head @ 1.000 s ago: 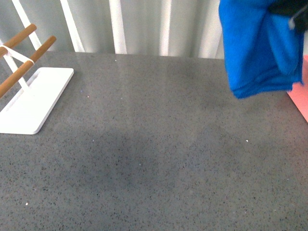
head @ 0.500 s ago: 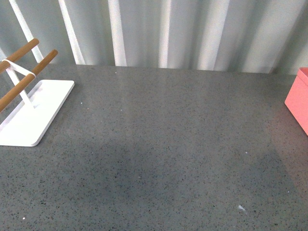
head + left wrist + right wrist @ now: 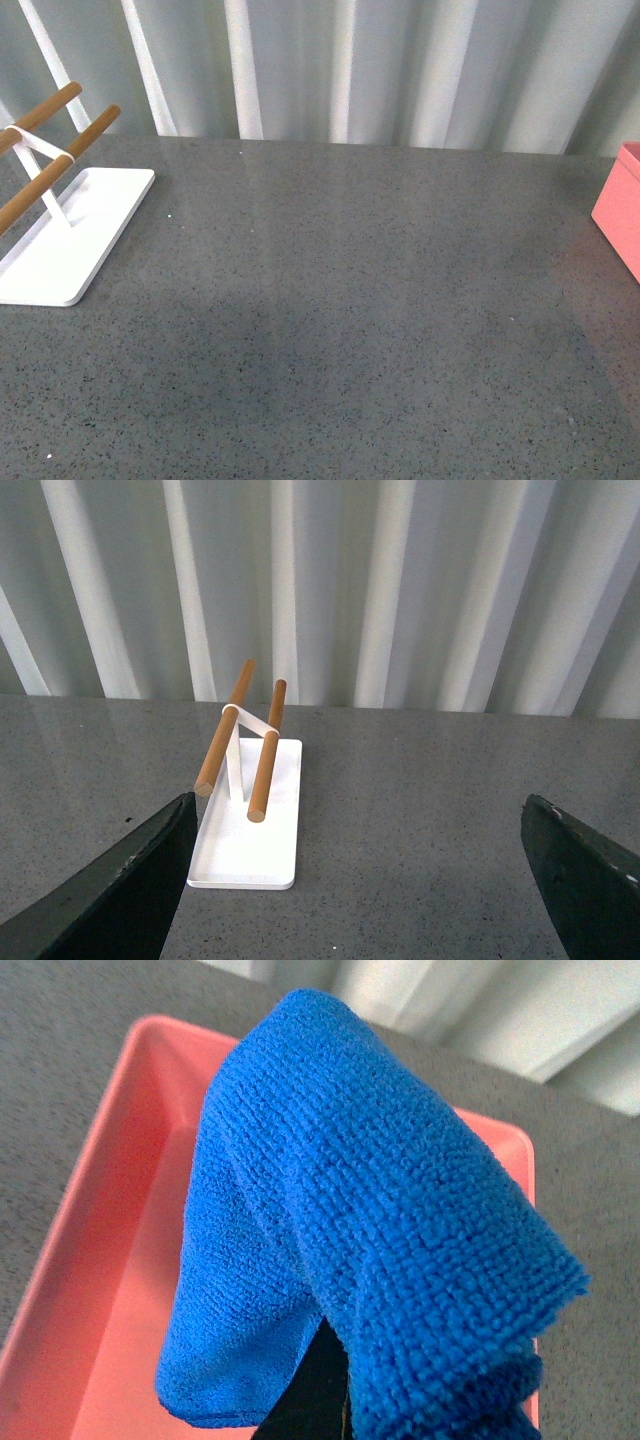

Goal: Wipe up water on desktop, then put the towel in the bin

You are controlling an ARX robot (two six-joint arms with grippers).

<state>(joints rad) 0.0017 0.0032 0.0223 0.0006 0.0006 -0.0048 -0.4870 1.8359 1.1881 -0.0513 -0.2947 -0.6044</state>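
The dark-grey speckled desktop [image 3: 330, 300] fills the front view; neither arm shows there. The coral-pink bin [image 3: 622, 205] shows only as a corner at the right edge. In the right wrist view my right gripper [image 3: 320, 1390] is shut on the royal-blue towel [image 3: 340, 1230], which hangs bunched above the open bin [image 3: 110, 1260]; the cloth hides the fingers apart from a dark sliver. In the left wrist view my left gripper [image 3: 370, 880] is open and empty above the desktop [image 3: 400, 820], its dark fingers [image 3: 120, 880] wide apart.
A flat white tray-base rack [image 3: 60, 235] with two wooden bars stands at the desktop's left; it also shows in the left wrist view [image 3: 248, 820]. A corrugated pale wall [image 3: 340, 70] runs behind the desktop's far edge.
Earlier the towel and right gripper hung at the front view's upper right. They have since moved right, out of that view. The rack and bin have not moved.
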